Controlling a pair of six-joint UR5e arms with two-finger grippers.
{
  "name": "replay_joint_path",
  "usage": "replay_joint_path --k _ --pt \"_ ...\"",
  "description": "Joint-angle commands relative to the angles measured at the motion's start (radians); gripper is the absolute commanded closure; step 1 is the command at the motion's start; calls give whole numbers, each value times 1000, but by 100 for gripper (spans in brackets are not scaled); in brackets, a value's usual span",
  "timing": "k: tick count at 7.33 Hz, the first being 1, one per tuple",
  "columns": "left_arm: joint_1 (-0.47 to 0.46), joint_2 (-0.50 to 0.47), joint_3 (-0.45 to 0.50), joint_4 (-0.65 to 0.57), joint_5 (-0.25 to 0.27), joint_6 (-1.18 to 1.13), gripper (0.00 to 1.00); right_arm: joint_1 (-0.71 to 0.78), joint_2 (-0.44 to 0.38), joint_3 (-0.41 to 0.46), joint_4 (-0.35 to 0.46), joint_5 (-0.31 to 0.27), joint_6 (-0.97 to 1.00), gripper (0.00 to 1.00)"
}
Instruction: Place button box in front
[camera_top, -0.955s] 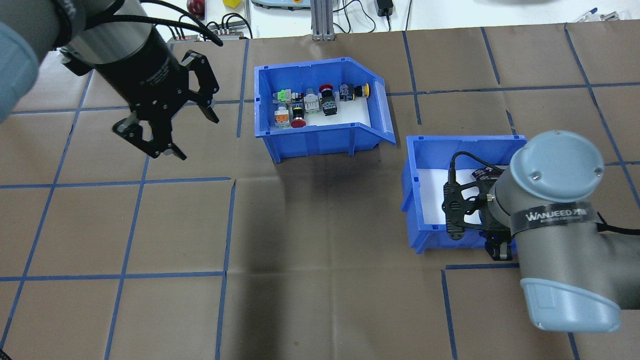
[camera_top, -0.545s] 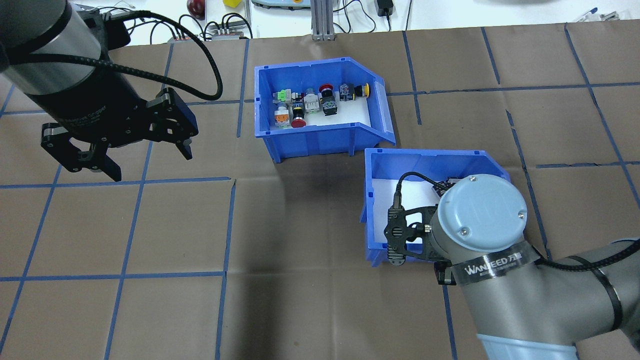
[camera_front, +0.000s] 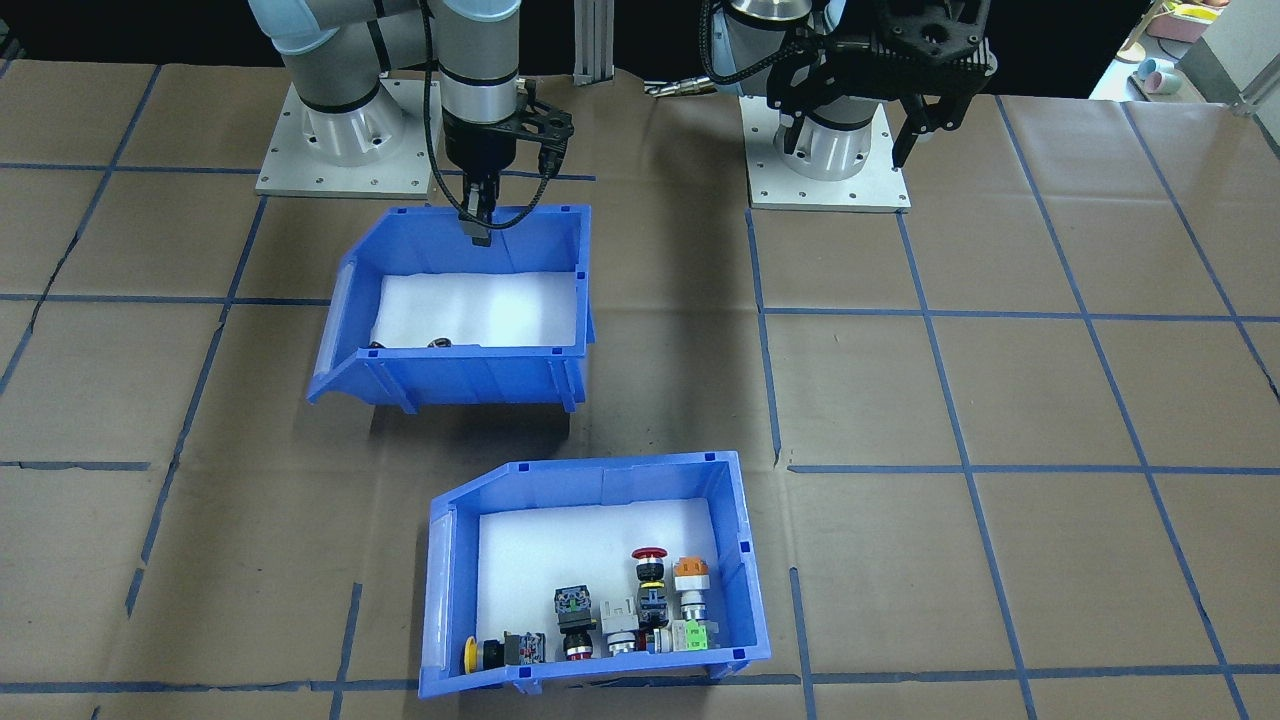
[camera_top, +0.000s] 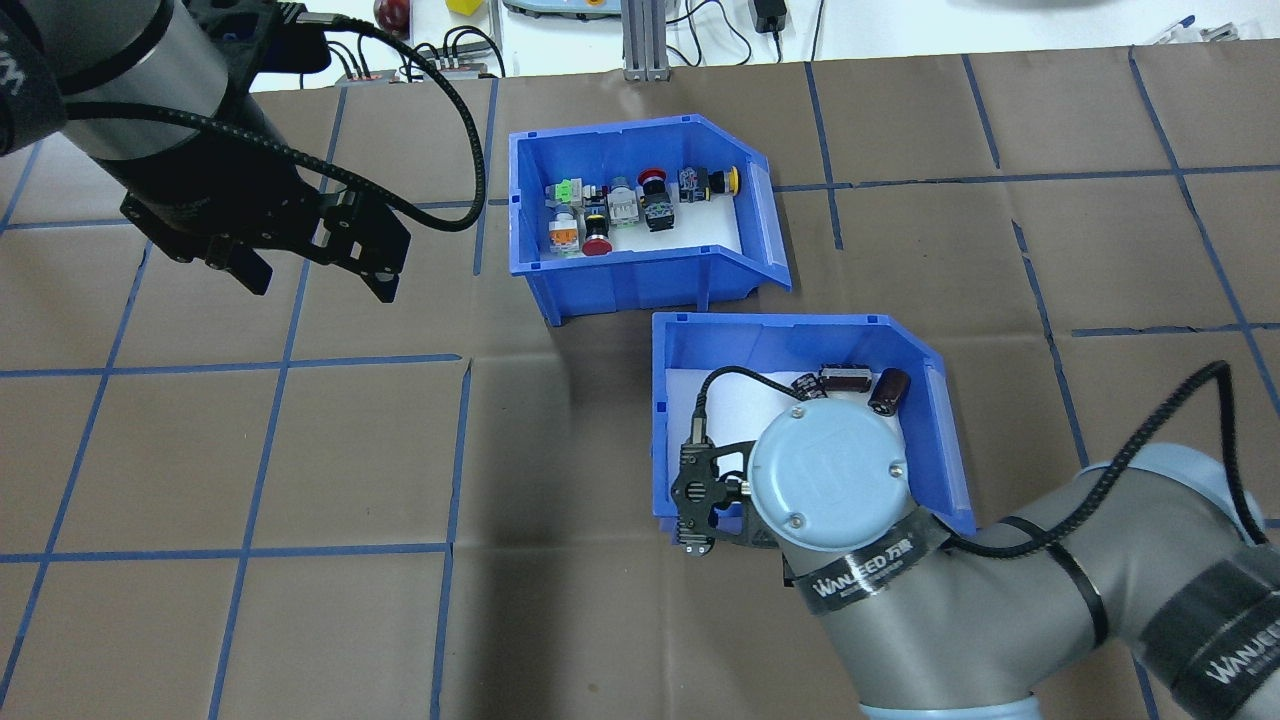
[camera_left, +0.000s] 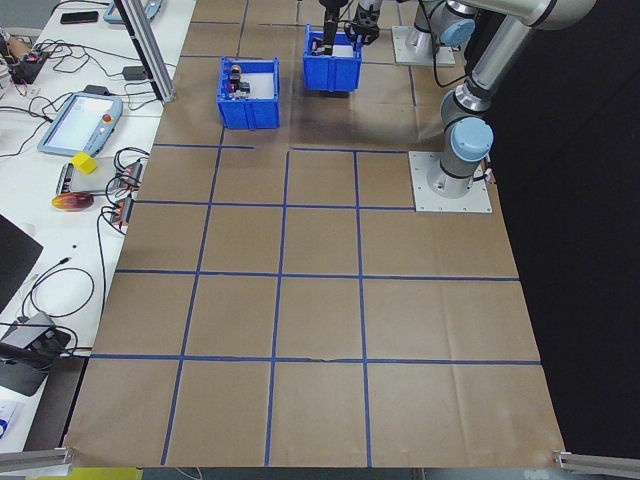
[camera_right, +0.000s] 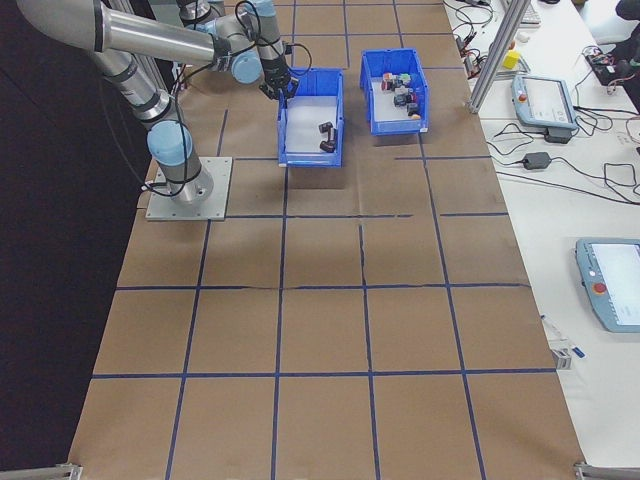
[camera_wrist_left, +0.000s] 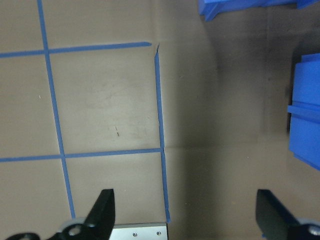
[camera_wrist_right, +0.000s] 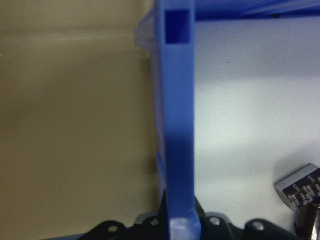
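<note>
Since a second ago, the right pincer (camera_front: 478, 228) has dragged the capacitor bin (camera_top: 700, 345), whose near wall it clamps, leftward until it sits just behind the button box (camera_top: 640, 268). Beyond that pincer, the button box rests untouched at the table's (camera_top: 300, 450) far side, in front, so only more leftward dragging and release seem left. Well to the side, the left pincer (camera_top: 318, 272) hangs spread wide, empty.

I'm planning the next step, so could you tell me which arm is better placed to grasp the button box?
Left: its left gripper hangs open and empty beside the button box, while the right gripper is clamped on the other bin's wall.
</note>
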Motion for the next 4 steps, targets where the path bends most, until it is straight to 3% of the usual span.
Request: replay_joint_path --k 1,4 --pt "0 -10 -1 16 6 15 0 98 124 -46 -13 -46 65 90" --pt "-1 -12 -1 18 7 14 0 152 161 -82 -15 -45 119 90"
